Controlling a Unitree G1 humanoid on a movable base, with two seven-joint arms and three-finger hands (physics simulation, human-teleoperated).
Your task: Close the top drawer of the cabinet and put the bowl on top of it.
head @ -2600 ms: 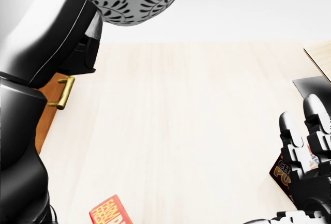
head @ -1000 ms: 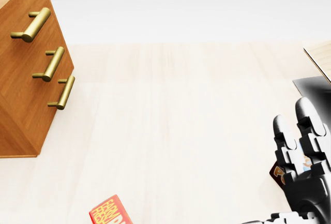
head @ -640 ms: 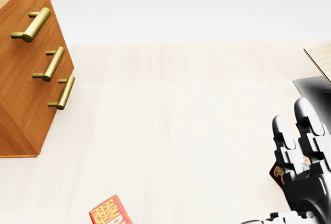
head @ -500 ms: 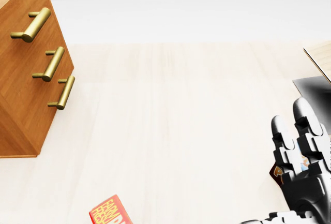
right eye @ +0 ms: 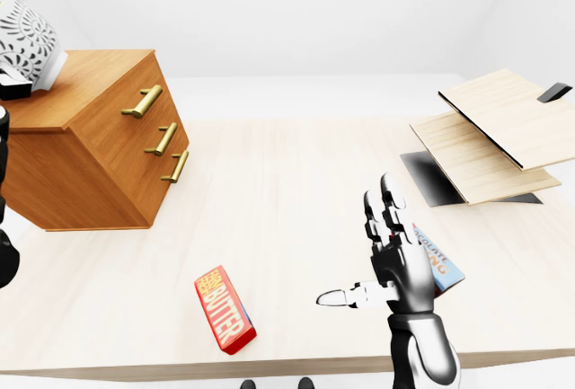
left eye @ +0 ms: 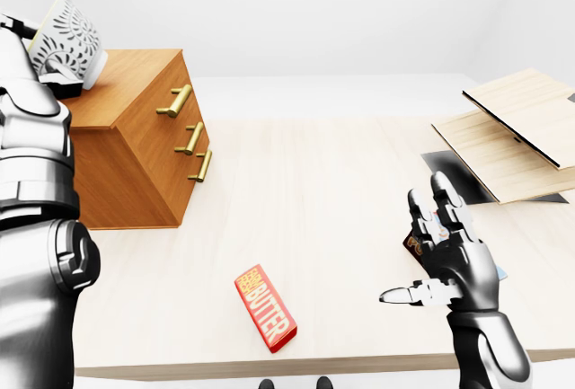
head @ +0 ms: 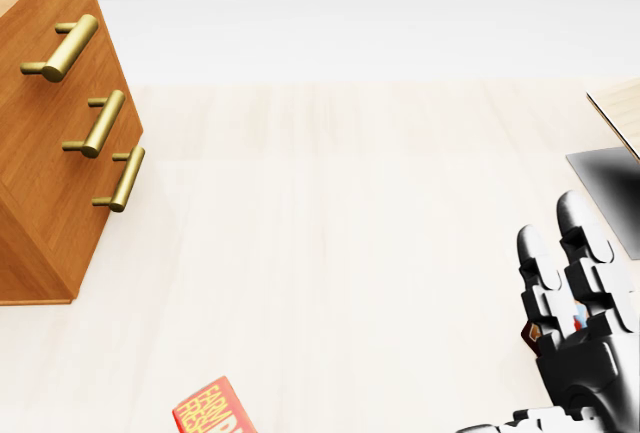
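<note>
Nearest me, my right hand [right eye: 393, 268] hangs idle over the worktop [left eye: 314, 191], fingers [right eye: 384, 214] spread wide and upright, holding nothing, butter box [left eye: 265, 307] to its left. Far left, the bowl [left eye: 65, 39] sits tilted on the cabinet [left eye: 126, 137] top, all three drawers looking flush. My left hand [left eye: 58, 73] is right against the bowl's underside, nearer by far; I can't tell whether it grips.

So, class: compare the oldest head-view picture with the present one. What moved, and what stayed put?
The left arm and the bowl left the head view's top left, uncovering the cabinet; the bowl now sits at the cabinet top's left end. The open right hand sank slightly. Drawers shut, butter box and camera unchanged.
</note>
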